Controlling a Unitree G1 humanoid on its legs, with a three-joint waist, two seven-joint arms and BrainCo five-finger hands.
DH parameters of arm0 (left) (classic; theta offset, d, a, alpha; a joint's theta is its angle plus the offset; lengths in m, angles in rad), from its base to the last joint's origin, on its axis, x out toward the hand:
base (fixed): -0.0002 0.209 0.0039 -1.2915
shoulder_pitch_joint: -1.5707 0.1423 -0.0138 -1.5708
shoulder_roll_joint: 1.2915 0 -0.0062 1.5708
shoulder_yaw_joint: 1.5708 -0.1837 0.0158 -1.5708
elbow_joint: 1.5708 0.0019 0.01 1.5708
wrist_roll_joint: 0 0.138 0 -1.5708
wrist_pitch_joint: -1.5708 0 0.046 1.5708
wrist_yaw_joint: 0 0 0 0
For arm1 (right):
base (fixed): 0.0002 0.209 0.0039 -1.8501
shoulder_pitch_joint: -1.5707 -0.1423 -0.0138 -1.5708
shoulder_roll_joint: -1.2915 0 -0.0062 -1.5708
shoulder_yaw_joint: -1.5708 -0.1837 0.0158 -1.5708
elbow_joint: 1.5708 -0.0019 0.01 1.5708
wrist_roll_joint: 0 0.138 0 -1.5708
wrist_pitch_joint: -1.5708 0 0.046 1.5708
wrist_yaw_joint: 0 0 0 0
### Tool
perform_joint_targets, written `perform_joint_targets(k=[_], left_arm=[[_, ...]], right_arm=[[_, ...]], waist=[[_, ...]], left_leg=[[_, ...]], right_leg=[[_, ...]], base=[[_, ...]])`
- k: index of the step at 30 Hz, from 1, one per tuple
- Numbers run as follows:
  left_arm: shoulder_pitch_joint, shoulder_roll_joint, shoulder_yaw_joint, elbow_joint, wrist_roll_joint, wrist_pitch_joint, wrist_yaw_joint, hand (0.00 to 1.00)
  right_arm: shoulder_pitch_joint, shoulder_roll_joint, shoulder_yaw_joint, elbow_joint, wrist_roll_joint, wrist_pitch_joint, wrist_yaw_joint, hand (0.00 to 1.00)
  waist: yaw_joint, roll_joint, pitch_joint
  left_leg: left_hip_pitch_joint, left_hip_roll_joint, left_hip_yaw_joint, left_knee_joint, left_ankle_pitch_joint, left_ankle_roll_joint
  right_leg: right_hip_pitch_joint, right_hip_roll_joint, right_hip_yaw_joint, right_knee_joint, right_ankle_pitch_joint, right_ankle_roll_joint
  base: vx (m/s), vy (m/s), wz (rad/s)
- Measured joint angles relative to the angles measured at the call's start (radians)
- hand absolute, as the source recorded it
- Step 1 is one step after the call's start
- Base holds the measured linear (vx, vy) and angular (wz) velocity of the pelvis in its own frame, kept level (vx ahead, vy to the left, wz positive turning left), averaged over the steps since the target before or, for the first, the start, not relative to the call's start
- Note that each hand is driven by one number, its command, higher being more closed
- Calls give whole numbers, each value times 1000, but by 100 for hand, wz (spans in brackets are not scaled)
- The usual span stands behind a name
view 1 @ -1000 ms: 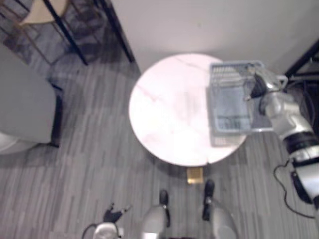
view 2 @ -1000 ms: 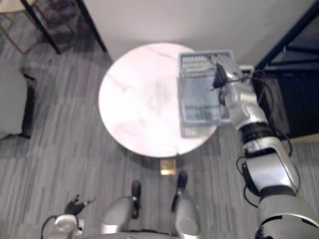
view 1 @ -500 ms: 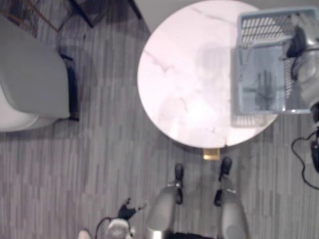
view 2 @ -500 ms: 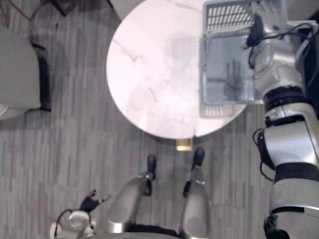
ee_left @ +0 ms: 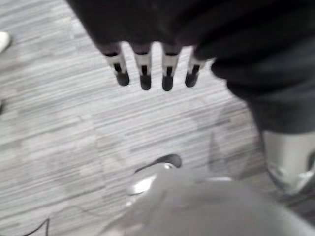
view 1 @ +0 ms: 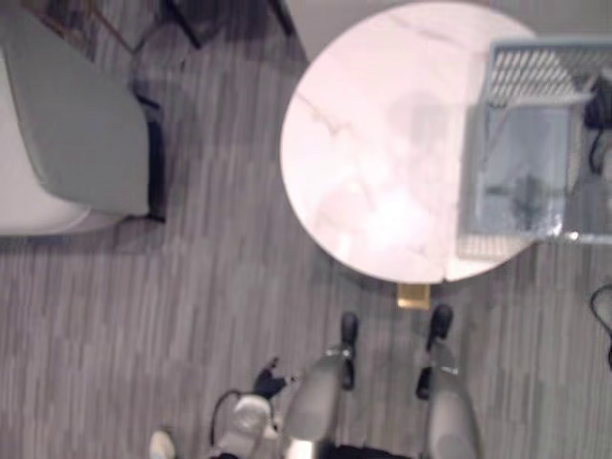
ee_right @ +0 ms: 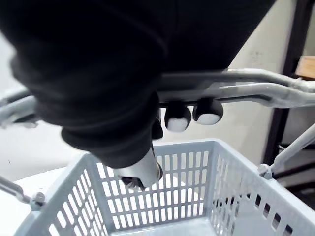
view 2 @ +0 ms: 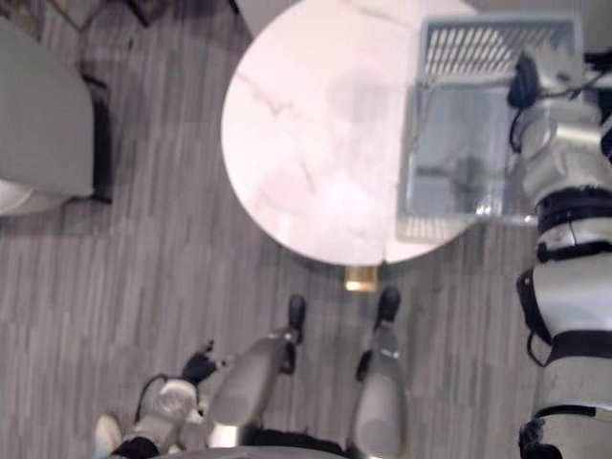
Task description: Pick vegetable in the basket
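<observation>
Left eye view, basket: the grey slatted basket [view 1: 535,69] stood on the right side of the round white table [view 1: 373,143]. The left hand [view 1: 271,382] hung low and near, over the floor.
Right eye view, right hand: the right hand [view 2: 524,84] sat at the basket's right rim.
Left wrist view, left fingers: the fingers [ee_left: 144,73] were straight, slightly apart and held nothing.
Right wrist view, grip: the right hand's fingers [ee_right: 177,118] were curled round the handle [ee_right: 246,91], above the basket.
Handling: it was probably light, stiff plastic and hard to damage. The handle's middle seemed the best hold, so it would hang level.
Writing: none was legible.

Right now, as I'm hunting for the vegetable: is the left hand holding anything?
No: the left hand has its fingers straight above the floor, with nothing in them.
</observation>
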State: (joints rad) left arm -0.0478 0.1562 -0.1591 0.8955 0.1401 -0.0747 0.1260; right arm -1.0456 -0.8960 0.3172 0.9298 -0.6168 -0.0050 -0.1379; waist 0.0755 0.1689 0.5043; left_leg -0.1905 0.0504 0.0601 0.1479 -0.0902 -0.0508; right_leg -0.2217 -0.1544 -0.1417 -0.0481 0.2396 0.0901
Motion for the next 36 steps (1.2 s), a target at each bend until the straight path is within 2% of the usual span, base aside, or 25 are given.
perform_joint_targets(k=[3,4,6,7,8,9,10,11,12,13,14,16,17,18,19,20,21,23,25,28,30,32,33,35,36], left_arm=[[3,9,0,-18,41,2,-19,0],[3,22,0,-17,48,9,-25,0],[5,30,3,-17,105,21,-36,0],[4,35,4,-18,126,22,-42,0],[4,38,7,-19,141,22,-45,0],[8,52,11,-19,155,23,-47,0],[17,66,26,-18,162,32,-47,0],[25,75,42,-18,162,35,-47,0],[33,81,73,-19,162,43,-46,0],[33,78,105,-18,161,49,-45,0],[34,72,121,-18,161,54,-45,0],[40,48,135,-16,162,63,-46,0],[43,42,140,-16,169,63,-46,0],[45,30,158,-15,189,64,-46,0],[48,23,171,-8,191,65,-46,0],[52,21,171,-4,191,65,-46,0],[71,16,180,4,191,65,-45,0],[113,-3,197,4,187,64,-40,0],[169,-24,215,3,175,72,-18,0],[202,-43,246,1,137,75,9,0],[207,-67,252,-4,133,77,23,0],[207,-78,254,-21,104,76,24,0],[203,-84,253,-30,102,76,24,0],[208,-87,255,-39,102,76,22,0],[219,-72,276,-35,102,78,20,0]], right_arm=[[215,37,-126,-141,71,7,18,100],[305,77,-179,-201,112,12,24,100],[435,145,-247,-293,172,16,29,100],[508,192,-284,-346,206,15,33,100],[540,220,-301,-367,217,15,33,100],[590,281,-320,-393,240,14,31,100],[626,343,-320,-404,259,14,26,100],[645,370,-319,-405,269,14,23,100],[672,409,-320,-408,283,13,20,100],[707,433,-324,-427,301,13,17,100],[727,447,-330,-439,304,13,17,100],[858,508,-378,-490,305,13,16,100],[891,522,-393,-498,309,13,16,100],[932,535,-419,-515,312,12,7,100],[955,546,-441,-534,324,14,4,100],[970,556,-445,-534,334,14,2,100],[1000,579,-446,-532,360,17,1,100],[1023,610,-420,-521,377,21,4,100],[1026,639,-369,-469,381,25,16,100],[1027,643,-358,-411,382,33,17,100],[1028,640,-392,-360,382,37,15,100],[1033,638,-442,-298,383,50,8,100],[1045,637,-475,-253,393,58,-2,100],[1074,644,-505,-181,401,72,-11,100],[1096,663,-512,-146,400,81,-11,100]], waist=[[-36,-38,-6],[-54,-68,-7],[-75,-91,-22],[-81,-95,-24],[-83,-95,-25],[-90,-109,-35],[-83,-142,-56],[-74,-162,-73],[-58,-176,-92],[-49,-171,-100],[-46,-167,-103],[-59,-155,-141],[-71,-153,-155],[-98,-145,-167],[-102,-138,-174],[-100,-136,-178],[-98,-131,-182],[-86,-135,-187],[-28,-123,-203],[-6,-120,-210],[8,-121,-224],[10,-106,-235],[9,-101,-242],[22,-117,-265],[11,-149,-306]], left_leg=[[84,-8,47,-7,-19,8],[124,-13,82,-5,-35,6],[171,4,149,-5,-48,2],[209,23,216,-15,-48,2],[228,40,259,-20,-48,2],[259,72,343,-23,-59,0],[289,86,425,-14,-81,-20],[299,92,470,-1,-92,-30],[317,122,558,39,-121,-54],[345,149,638,68,-135,-73],[369,161,679,69,-138,-76],[432,206,817,108,-138,-76],[437,221,839,135,-137,-76],[449,263,870,228,-131,-76],[453,322,876,365,-95,-62],[449,356,861,447,-60,-27],[403,418,765,623,-24,74],[277,353,491,756,-113,23],[159,240,268,755,-174,1],[38,153,153,633,-197,-5],[-23,102,134,461,-196,-12],[-48,72,184,279,-144,-23],[-48,68,276,179,-87,-14],[-31,65,362,147,-1,73],[-23,37,376,161,-22,124]], right_leg=[[42,-16,38,46,-68,3],[53,-21,66,70,-110,17],[53,-22,30,96,-158,-22],[47,-59,-137,151,-218,-115],[46,-84,-239,189,-250,-163],[40,-153,-442,293,-296,-223],[36,-234,-618,427,-325,-265],[40,-259,-689,467,-337,-278],[37,-261,-761,491,-355,-248],[32,-212,-781,485,-355,-242],[29,-184,-763,474,-356,-238],[8,-93,-635,451,-381,-194],[1,-77,-611,449,-389,-190],[-2,-36,-560,443,-404,-191],[6,9,-496,429,-414,-193],[18,38,-460,411,-418,-191],[59,98,-386,361,-413,-190],[96,154,-258,326,-414,-202],[147,215,-91,275,-403,-224],[208,234,50,244,-403,-217],[231,234,128,225,-411,-201],[275,233,173,198,-421,-188],[307,233,189,185,-436,-169],[333,225,211,222,-505,-136],[328,192,214,293,-569,-95]], base=[[-11,27,-44],[-8,-6,-74],[14,-9,-107],[60,45,-123],[92,42,-160],[138,27,-181],[149,-35,-192],[190,-93,-216],[189,-154,-222],[197,-167,-222],[188,-150,-207],[169,-129,-178],[207,-135,-153],[258,-126,-161],[265,-109,-174],[282,-107,-192],[287,-108,-175],[305,-94,-207],[314,33,-268],[282,101,-180],[382,204,-123],[377,205,-68],[416,223,-46],[485,248,-45],[616,229,-29]])
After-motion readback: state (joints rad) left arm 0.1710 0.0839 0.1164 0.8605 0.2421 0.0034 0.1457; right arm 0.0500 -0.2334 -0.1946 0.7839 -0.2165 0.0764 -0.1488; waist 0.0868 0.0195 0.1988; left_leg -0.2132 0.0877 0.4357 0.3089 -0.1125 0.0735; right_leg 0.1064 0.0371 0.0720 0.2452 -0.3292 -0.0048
